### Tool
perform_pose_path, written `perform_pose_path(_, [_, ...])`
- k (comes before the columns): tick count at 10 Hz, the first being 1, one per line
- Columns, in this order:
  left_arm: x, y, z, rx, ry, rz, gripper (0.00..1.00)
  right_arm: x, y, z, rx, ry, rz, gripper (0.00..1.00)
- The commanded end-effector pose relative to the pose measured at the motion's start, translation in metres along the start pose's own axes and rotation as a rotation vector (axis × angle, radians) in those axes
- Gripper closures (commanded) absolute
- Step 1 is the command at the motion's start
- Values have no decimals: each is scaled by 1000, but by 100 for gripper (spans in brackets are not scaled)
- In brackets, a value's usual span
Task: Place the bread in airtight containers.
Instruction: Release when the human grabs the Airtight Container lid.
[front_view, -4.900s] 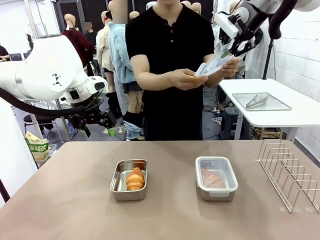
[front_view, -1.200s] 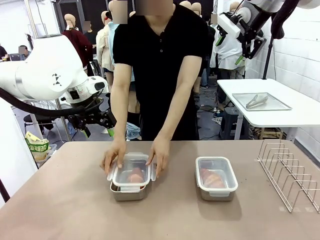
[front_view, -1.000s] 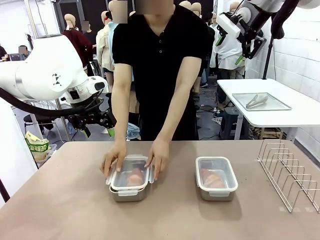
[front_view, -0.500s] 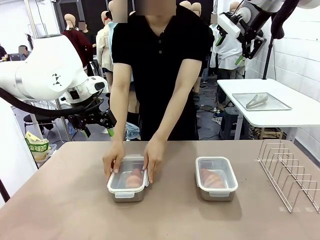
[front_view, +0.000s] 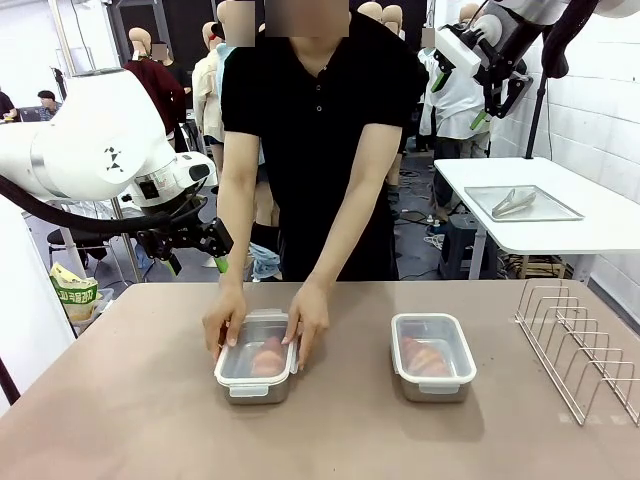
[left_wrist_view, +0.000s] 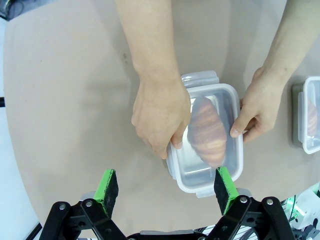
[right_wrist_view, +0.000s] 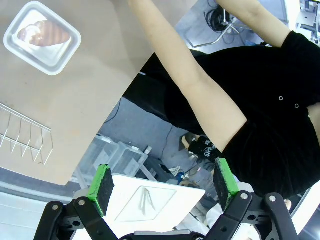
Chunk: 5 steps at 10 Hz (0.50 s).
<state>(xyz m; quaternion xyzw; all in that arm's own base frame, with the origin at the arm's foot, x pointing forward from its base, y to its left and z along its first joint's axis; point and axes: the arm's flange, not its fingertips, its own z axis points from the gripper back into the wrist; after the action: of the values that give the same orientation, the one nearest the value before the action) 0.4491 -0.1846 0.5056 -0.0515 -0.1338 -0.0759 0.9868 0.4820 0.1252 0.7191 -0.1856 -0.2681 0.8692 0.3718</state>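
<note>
Fingers on your left gripper (left_wrist_view: 165, 187) and right gripper (right_wrist_view: 162, 187) gape wide, empty. 2 lidded tins hold croissants mid-table: left tin (front_view: 256, 361) under the person's hands (front_view: 306, 325), right tin (front_view: 432, 356) alone.

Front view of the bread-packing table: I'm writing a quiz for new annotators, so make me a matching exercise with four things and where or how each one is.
Things:
1. Steel tin with clear lid on the robot's left
2. Steel tin with clear lid on the robot's right
3. Bare wire rack
4. Right arm's black two-finger tool with green pads

States:
A. Raised above the white side table, jaws open
B. Lidded, nobody touching it
C. At the table's right edge
D. Between the person's two hands

Pairs: 1-D, 2-B, 3-C, 4-A
</note>
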Motion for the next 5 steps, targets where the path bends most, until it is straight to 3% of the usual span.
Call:
perform_pose_path(1, [2,2,1,8,-3,10,0,0,0,0,-1,1,-1,0])
perform_pose_path(5, [2,2,1,8,-3,10,0,0,0,0,-1,1,-1,0])
